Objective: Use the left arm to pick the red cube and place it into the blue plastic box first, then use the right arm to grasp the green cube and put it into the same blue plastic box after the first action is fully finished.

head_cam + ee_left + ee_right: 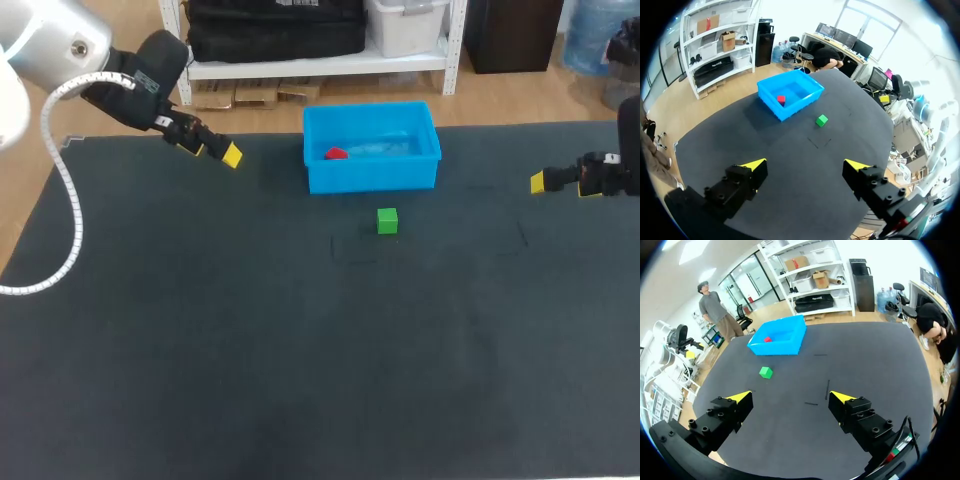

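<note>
My right pincer [790, 396] is hanging wide open, nothing between its yellow tips. The small bright green cube [766, 372] is sitting well ahead of it, off beyond its left finger. No long axis to worry about: it's resting flat and square-edged, just short of the blue plastic box [775, 348], where the little red cube [768, 339] is already lying. My left pincer [806, 164] is gaping empty too, looking about as far off, so I'm judging the green one is mine.
</note>
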`<state>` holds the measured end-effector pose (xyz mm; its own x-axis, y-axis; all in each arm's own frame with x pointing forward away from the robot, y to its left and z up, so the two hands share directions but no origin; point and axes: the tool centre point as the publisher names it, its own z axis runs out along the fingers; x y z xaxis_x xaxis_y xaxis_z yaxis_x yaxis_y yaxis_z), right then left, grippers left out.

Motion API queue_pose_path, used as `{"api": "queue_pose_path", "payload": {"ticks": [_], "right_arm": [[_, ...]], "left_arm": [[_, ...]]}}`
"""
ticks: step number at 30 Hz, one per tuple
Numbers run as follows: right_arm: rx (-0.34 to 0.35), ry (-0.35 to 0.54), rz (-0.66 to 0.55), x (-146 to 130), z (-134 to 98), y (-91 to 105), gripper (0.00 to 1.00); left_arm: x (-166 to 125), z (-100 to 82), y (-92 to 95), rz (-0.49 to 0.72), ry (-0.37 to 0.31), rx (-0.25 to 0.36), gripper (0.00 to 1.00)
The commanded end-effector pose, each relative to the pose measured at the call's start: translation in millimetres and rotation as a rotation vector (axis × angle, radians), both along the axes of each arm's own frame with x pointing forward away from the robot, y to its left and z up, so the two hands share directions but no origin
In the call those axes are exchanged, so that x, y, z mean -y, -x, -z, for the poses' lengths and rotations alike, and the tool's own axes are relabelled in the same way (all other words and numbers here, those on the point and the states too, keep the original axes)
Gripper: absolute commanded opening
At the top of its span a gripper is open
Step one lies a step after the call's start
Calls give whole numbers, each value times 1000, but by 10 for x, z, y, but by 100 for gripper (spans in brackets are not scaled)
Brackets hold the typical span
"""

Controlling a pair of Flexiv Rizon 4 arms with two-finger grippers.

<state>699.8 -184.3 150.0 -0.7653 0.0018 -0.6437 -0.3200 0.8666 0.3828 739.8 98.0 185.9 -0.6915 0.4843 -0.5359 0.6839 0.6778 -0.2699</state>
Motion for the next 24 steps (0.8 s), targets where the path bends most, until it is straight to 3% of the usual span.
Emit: {"api": "queue_pose_path", "payload": {"ticks": [1,14,24], "right_arm": [[0,0,-1,4,1,-2,100],[-6,19,-16,-56,-65,-62,100],[-90,73,-40,-258,-105,-38,100]], "left_arm": [[-12,6,6,3,5,3,100],[-12,6,6,3,5,3,100],[-12,6,6,3,5,3,100]]}}
